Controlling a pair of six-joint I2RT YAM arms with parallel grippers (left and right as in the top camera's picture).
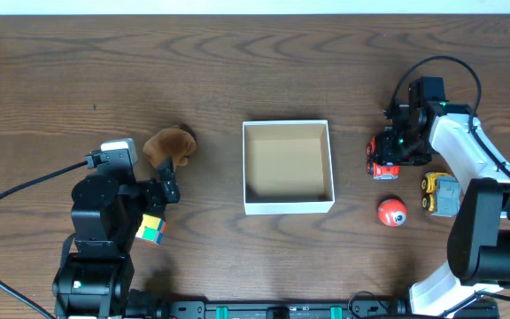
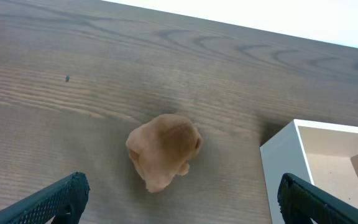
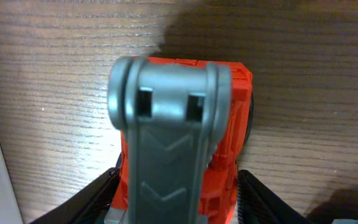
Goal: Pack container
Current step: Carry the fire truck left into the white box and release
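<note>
The container (image 1: 288, 206), a square white-walled box with a tan inside, stands empty at the table's middle; its corner shows in the left wrist view (image 2: 281, 168). A brown plush toy (image 1: 168, 145) lies left of it. My left gripper (image 1: 166, 188) is open high above the table, its fingers (image 2: 179, 196) wide apart. My right gripper (image 1: 395, 146) is right of the container, shut on a red toy vehicle (image 1: 384, 163) with a grey arm; its fingers (image 3: 178, 186) press both sides of the toy (image 3: 229, 93).
A multicoloured cube (image 1: 151, 229) lies beside the left arm. A red ball with an eye (image 1: 392, 212) and a yellow and grey toy vehicle (image 1: 439, 194) lie at the front right, near the right arm's base.
</note>
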